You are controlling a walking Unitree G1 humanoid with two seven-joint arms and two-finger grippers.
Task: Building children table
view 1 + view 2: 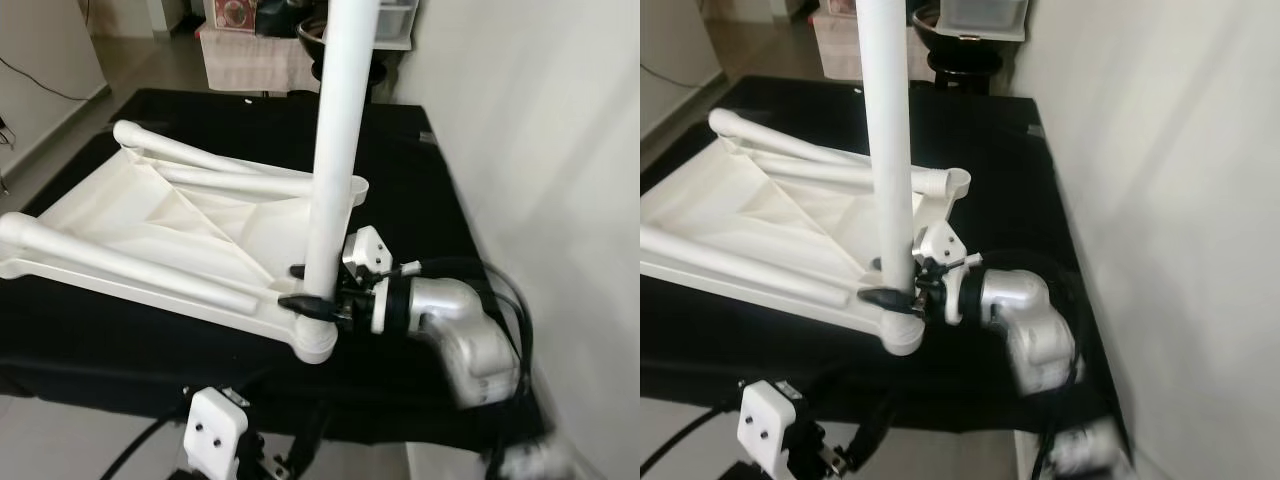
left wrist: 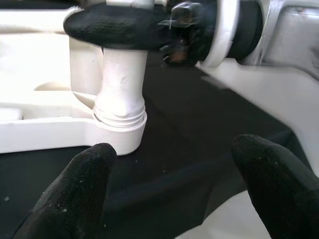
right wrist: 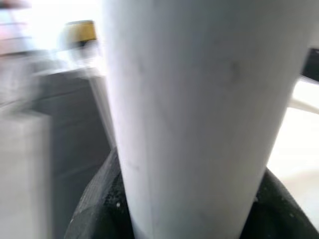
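My right claw (image 1: 312, 300) is clamped on the upright white leg (image 1: 335, 150), low at frame centre, just above its corner socket (image 1: 315, 343). My left claw (image 2: 174, 189) hangs apart at bottom left. The white tabletop (image 1: 150, 225) lies upside down on the black-draped bench (image 1: 420, 190); I count one leg upright.

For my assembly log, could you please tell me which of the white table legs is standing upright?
The white plastic leg in the near corner socket, gripped by the right pincer; the other three legs lie flat.
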